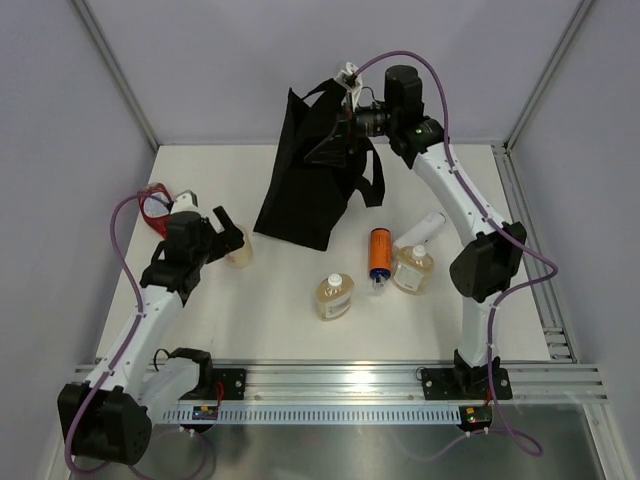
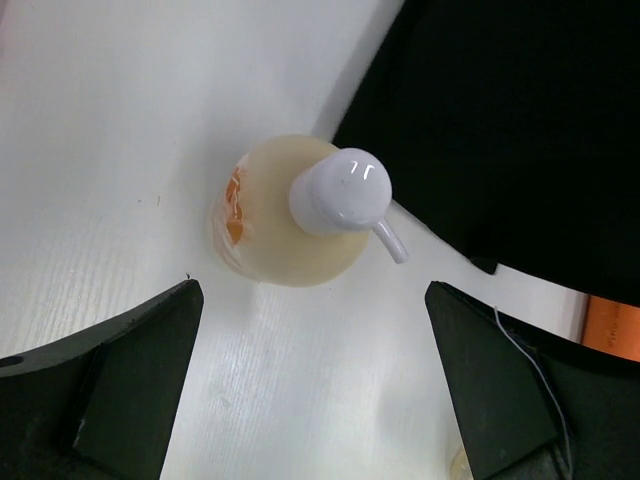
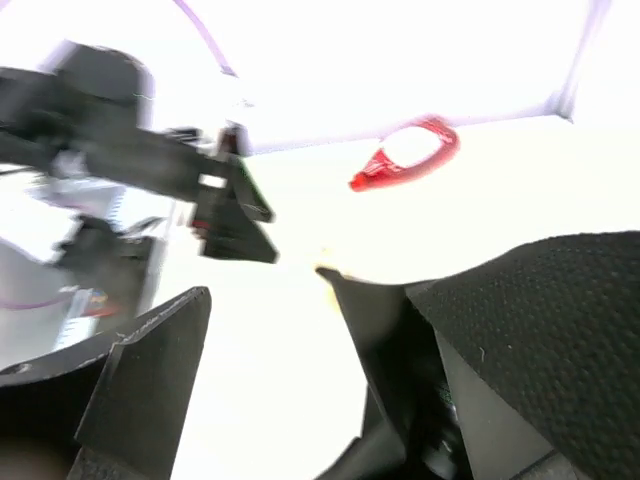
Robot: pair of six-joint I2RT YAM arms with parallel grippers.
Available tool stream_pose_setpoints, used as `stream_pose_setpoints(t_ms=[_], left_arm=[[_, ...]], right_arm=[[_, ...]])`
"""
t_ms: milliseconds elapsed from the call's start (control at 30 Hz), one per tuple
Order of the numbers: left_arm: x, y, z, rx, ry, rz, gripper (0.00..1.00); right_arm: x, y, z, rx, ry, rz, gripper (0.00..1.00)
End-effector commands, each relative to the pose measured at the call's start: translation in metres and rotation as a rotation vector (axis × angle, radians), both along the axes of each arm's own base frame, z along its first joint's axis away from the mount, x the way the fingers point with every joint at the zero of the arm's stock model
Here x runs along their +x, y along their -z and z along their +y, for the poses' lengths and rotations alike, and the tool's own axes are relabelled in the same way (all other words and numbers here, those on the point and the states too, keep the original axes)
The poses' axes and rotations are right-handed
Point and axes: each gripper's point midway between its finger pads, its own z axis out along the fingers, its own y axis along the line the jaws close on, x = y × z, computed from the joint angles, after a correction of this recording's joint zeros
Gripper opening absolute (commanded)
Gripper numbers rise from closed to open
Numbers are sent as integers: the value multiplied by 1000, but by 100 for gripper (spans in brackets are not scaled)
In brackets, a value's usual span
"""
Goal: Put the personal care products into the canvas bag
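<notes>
Black canvas bag slumps at twelve o'clock on counter, right end effector at its rim. Left wrist: left end effector released, straddling amber bottle; likely slick, light, take the body. Right wrist, blurred: fingers spread, limp fabric against one.

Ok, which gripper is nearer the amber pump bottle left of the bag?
Left. The left gripper hovers just above the amber pump bottle, open. The right gripper is far off, up at the black canvas bag's raised top.
</notes>
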Motion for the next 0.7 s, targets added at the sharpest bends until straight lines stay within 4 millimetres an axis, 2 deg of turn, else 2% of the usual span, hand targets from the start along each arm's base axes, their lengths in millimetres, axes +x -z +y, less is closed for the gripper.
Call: stream_pose_setpoints(t_ms=[0,33,67,100,133,200,233,267,300,333,367,400,467,500,600,667], left_arm=[[21,-8,6,50,-24,-74,99],[24,-2,7,59,-26,-55,99],[26,-2,8,71,-33,-54,99],[28,0,9,75,-32,-48,99],[29,3,9,79,-32,-37,99],[31,3,8,77,-32,-39,99],[31,4,8,76,-30,-37,99],[31,4,8,75,-29,-37,99],[31,4,8,77,-26,-37,99],[31,3,8,79,-27,-40,99],[30,3,8,79,-27,-37,99],[30,3,8,80,-28,-37,99],[29,1,8,78,-29,-42,99],[29,1,8,77,-30,-40,99],[27,-1,9,77,-33,-43,99],[26,-4,10,78,-34,-48,99]], right_arm=[[-53,-70,-14,111,-233,-107,99],[-44,-64,-10,69,-190,-5,100],[-41,-50,-7,22,-162,72,99],[-14,-29,2,-8,-89,91,99],[-7,-40,2,-7,-32,54,99],[13,-23,7,-49,71,74,99],[30,-9,7,-85,160,82,100],[36,0,8,-114,186,47,99],[37,16,7,-170,212,66,100],[47,36,11,-240,290,48,99],[53,50,11,-299,307,-12,99],[62,81,3,-419,388,-5,99],[61,104,7,-543,401,-99,100],[64,122,-2,-629,428,-105,99],[63,131,-9,-695,422,-154,100],[71,132,-24,-759,463,-225,100]])
